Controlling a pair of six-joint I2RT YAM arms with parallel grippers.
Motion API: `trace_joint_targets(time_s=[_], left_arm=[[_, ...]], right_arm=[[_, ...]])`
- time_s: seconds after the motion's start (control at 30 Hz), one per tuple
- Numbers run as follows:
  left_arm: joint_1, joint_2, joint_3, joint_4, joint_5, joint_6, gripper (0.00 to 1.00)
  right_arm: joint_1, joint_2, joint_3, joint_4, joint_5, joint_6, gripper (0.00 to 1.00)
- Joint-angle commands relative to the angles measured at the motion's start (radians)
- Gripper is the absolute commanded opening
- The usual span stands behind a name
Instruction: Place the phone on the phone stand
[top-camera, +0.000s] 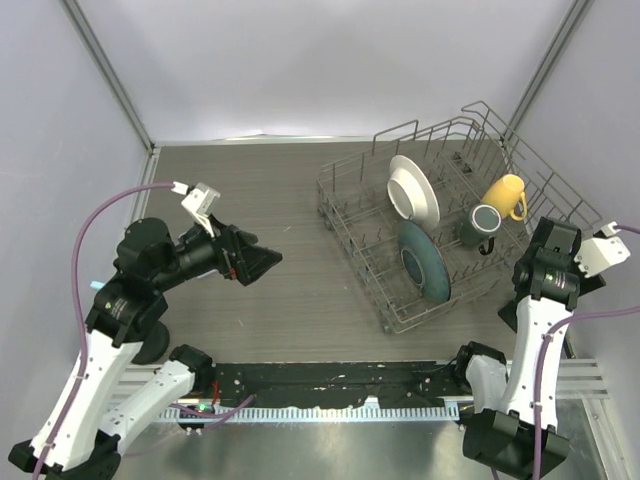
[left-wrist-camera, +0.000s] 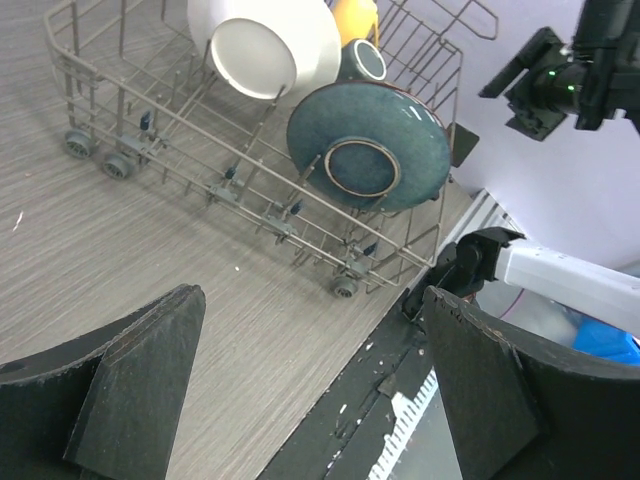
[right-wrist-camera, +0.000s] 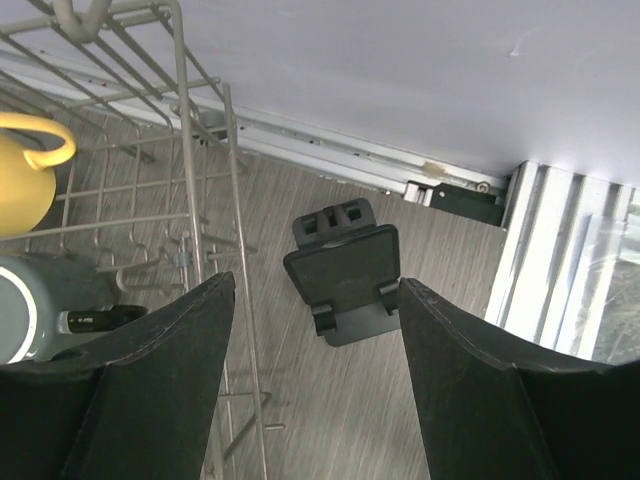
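Black phone stand (right-wrist-camera: 345, 275) lies on table (top-camera: 250, 190) at centre of right-wrist frame, just right of dish rack (top-camera: 357, 265) wire wall, near rail at table edge. Right fingers (right-wrist-camera: 150, 390) apart, above stand, framing it either side, not touching, nothing held. Left fingers (left-wrist-camera: 140, 390) wide apart, empty, over bare table left-centre in top view, pointing twd rack. Rack holds white bowl (top-camera: 412, 190), teal plate (top-camera: 425, 262), yellow mug (top-camera: 505, 195), dark mug (top-camera: 482, 222). Whereabouts of phone: cannot tell.
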Motion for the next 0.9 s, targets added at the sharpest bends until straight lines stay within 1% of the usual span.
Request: trace_joint_targets(time_s=[0.0,0.03,0.13,0.2,0.37,0.57,0.67,0.87], left_arm=[[-0.002,-0.022,0.004,0.000,0.063,0.004,0.95],[-0.001,-0.021,0.001,0.008,0.080,-0.004,0.95],[-0.001,-0.028,-0.022,0.048,0.121,-0.037,0.95],[-0.001,-0.033,-0.030,0.059,0.121,-0.039,0.95],[-0.002,-0.034,-0.032,0.062,0.121,-0.034,0.95],[-0.022,-0.013,-0.030,0.060,0.126,-0.030,0.95],[-0.033,0.004,-0.021,0.060,0.135,-0.030,0.95],[-0.042,0.022,-0.013,0.063,0.147,-0.031,0.95]], right_arm=[[-0.025,0.006,-0.033,0.059,-0.087,0.000,0.73],[-0.025,-0.002,-0.043,0.074,-0.067,-0.002,0.82],[-0.034,-0.016,-0.084,0.122,-0.033,-0.017,0.96],[-0.051,0.000,-0.098,0.139,-0.035,-0.023,0.98],[-0.096,0.064,-0.133,0.215,-0.090,-0.065,0.99],[-0.133,0.096,-0.147,0.269,-0.093,-0.083,0.99],[-0.140,0.112,-0.162,0.291,-0.153,-0.097,0.99],[-0.140,0.086,-0.202,0.329,-0.240,-0.137,0.99]])
